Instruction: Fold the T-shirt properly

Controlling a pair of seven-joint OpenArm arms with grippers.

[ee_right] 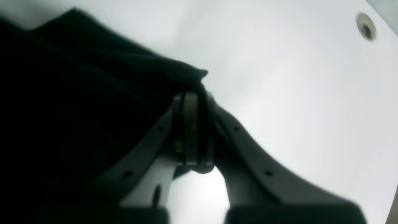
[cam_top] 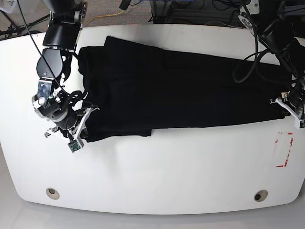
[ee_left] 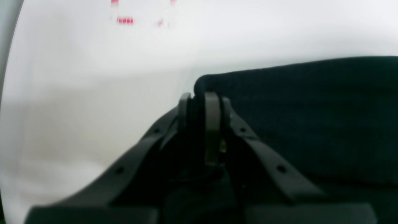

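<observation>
The black T-shirt (cam_top: pixel 176 90) lies spread across the white table (cam_top: pixel 157 171), folded lengthwise into a long band. My left gripper (ee_left: pixel 203 99) is at the band's right end in the base view, shut on a corner of the T-shirt (ee_left: pixel 311 118). At the band's left front corner my right gripper (ee_right: pixel 194 96) is shut on the cloth edge of the T-shirt (ee_right: pixel 77 109). In the base view the left gripper (cam_top: pixel 286 107) and the right gripper (cam_top: pixel 86 125) pinch opposite ends near the front hem.
Red tape marks (cam_top: pixel 284 149) sit on the table's right side. Two round holes (cam_top: pixel 52 192) (cam_top: pixel 260 195) lie near the front edge. Cables hang behind the table at the back. Bare white tabletop spreads in front of the shirt.
</observation>
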